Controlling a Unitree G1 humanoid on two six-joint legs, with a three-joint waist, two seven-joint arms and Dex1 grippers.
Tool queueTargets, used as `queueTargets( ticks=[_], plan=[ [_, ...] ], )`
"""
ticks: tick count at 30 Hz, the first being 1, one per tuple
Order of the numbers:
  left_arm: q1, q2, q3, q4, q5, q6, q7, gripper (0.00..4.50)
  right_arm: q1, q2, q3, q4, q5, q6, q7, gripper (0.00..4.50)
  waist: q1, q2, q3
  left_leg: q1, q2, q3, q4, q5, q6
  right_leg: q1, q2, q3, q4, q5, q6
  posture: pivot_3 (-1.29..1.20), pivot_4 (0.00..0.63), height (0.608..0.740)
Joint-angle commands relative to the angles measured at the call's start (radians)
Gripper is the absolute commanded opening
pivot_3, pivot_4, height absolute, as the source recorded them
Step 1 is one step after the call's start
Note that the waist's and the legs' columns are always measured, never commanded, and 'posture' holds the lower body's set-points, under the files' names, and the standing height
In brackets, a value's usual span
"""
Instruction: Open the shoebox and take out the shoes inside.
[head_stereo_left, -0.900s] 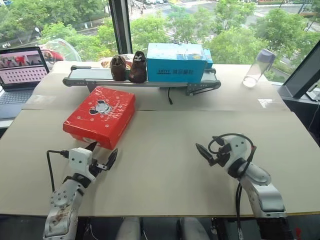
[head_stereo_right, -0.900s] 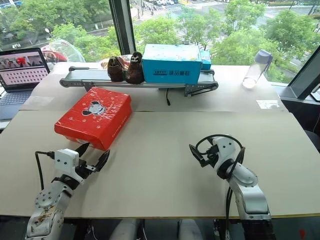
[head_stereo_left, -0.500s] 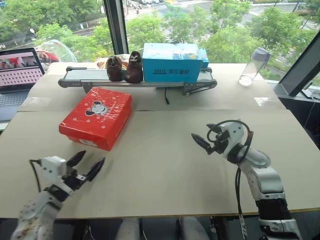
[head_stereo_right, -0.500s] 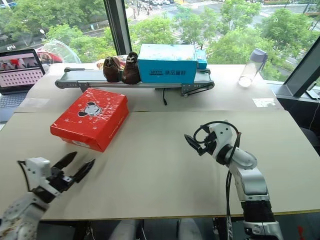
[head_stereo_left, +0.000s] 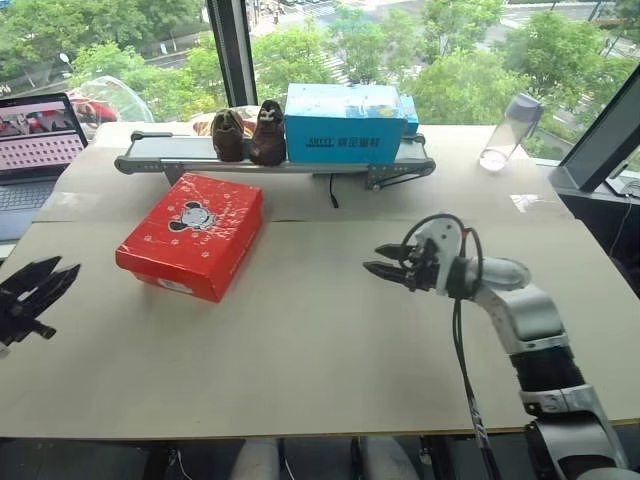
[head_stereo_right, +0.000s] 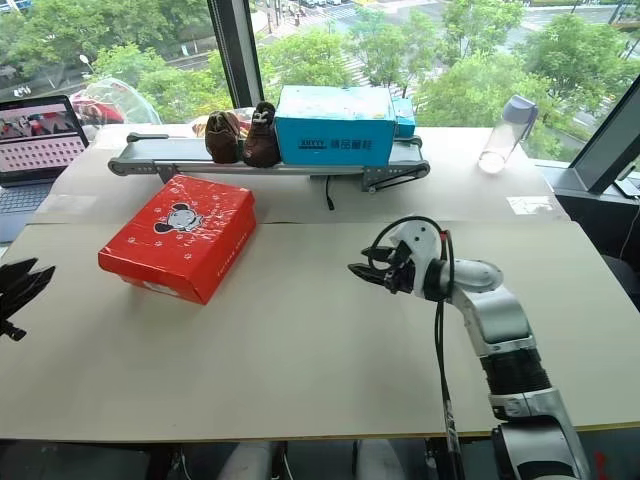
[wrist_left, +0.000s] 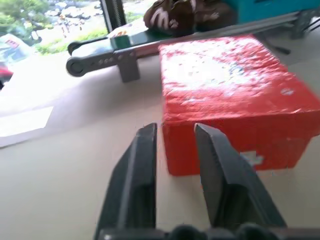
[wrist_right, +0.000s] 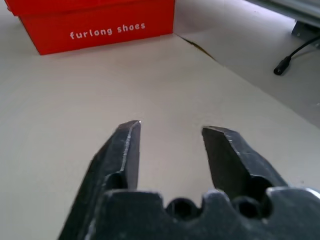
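Resting on the left part of the beige table (head_stereo_left: 320, 350), not far from its back edge, the red shoebox (head_stereo_left: 191, 233) lies with its lid closed and the cartoon mouse face on top. It is turned a little, so one corner points toward the front edge of the table. On the side wall, the right wrist view shows white letters reading "furlong shoes".

The left gripper (head_stereo_left: 40, 290) is at the left edge of the table, well apart from the box, and points toward it. Its two black fingers (wrist_left: 137, 175) stand a small gap apart and hold nothing; in the left wrist view the short end of the box is in front of them.

The right gripper (head_stereo_left: 375, 259) is above the middle of the table, to the right of the box and well apart from it. Its fingers (wrist_right: 120, 155) are partly open and empty, with bare table under them.

Behind the box, near the back edge, a small conveyor belt (head_stereo_left: 200, 155) carries a dark brown pair of shoes (head_stereo_left: 250, 135) and a blue box (head_stereo_left: 345, 125). A clear bottle (head_stereo_left: 508, 133) stands near the back right corner, and a laptop (head_stereo_left: 40, 150) is at the far left.
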Motion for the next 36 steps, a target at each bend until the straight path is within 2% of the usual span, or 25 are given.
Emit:
queueTargets(
  ticks=[1,3,11,16,21,24,29,32,36],
  plan=[
    [-0.106,0.059,-0.014,0.153,0.095,-0.098,0.038,0.00,-0.055,0.058,0.030,0.018,-0.040,-0.050,-0.046,0.70,0.002,-0.001,0.000,-0.001,0.002,0.000,0.000,0.000,0.000,-0.002,0.002,0.000,0.001,0.001,-0.001,0.00,0.150,0.740],
    [-0.226,0.081,-0.067,0.285,0.160,-0.155,0.081,0.00,-0.085,0.115,0.049,0.054,-0.063,-0.051,-0.094,0.05,0.009,-0.001,0.000,-0.001,0.003,0.000,0.000,0.001,-0.001,-0.004,0.003,0.000,0.003,0.002,-0.003,0.00,0.150,0.740],
    [-0.700,0.050,-0.344,0.789,0.390,-0.391,0.126,0.00,-0.216,0.253,0.135,0.264,-0.178,-0.089,-0.165,0.05,0.008,-0.003,-0.001,-0.004,0.003,0.000,0.000,0.004,-0.007,-0.006,0.004,-0.001,0.004,0.005,-0.001,0.00,0.150,0.740],
    [-0.837,-0.005,-0.468,1.032,0.504,-0.493,0.158,0.00,-0.261,0.322,0.157,0.355,-0.203,-0.130,-0.172,0.05,-0.002,-0.003,-0.001,-0.009,0.002,0.000,0.000,0.005,-0.007,-0.010,0.003,-0.001,0.004,0.006,0.000,0.00,0.150,0.740],
    [-0.883,-0.051,-0.526,1.140,0.557,-0.538,0.171,0.00,-0.291,0.400,0.163,0.421,-0.228,-0.168,-0.187,0.05,-0.014,-0.004,-0.001,-0.009,0.003,0.000,0.001,0.005,-0.008,-0.011,0.003,-0.001,0.009,0.006,0.000,0.00,0.150,0.740],
    [-0.884,-0.088,-0.563,1.148,0.582,-0.617,0.128,0.00,-0.329,0.442,0.168,0.492,-0.247,-0.208,-0.199,0.05,-0.018,-0.004,-0.001,-0.009,0.003,0.000,0.001,0.007,-0.012,-0.013,0.003,-0.001,0.012,0.006,0.000,0.00,0.150,0.740],
    [-0.887,-0.194,-0.555,1.078,0.520,-0.697,-0.028,0.00,-0.384,0.492,0.168,0.619,-0.272,-0.278,-0.205,0.05,-0.005,-0.004,-0.001,-0.009,0.002,-0.001,0.002,0.011,-0.017,-0.013,0.003,-0.002,0.016,0.006,0.000,0.00,0.150,0.740],
    [-0.799,-0.298,-0.596,0.896,0.469,-0.727,-0.142,0.00,-0.396,0.499,0.164,0.673,-0.280,-0.305,-0.195,0.05,0.007,-0.004,-0.001,-0.009,0.002,-0.002,0.004,0.011,-0.018,-0.012,0.003,-0.003,0.017,0.006,0.000,0.00,0.150,0.740],
    [-0.631,-0.393,-0.641,0.577,0.393,-0.630,-0.151,0.00,-0.398,0.484,0.143,0.685,-0.279,-0.314,-0.190,0.05,0.008,-0.004,-0.001,-0.009,0.001,-0.002,0.003,0.011,-0.018,-0.012,0.002,-0.002,0.017,0.006,-0.001,0.00,0.150,0.740]
  ],
)
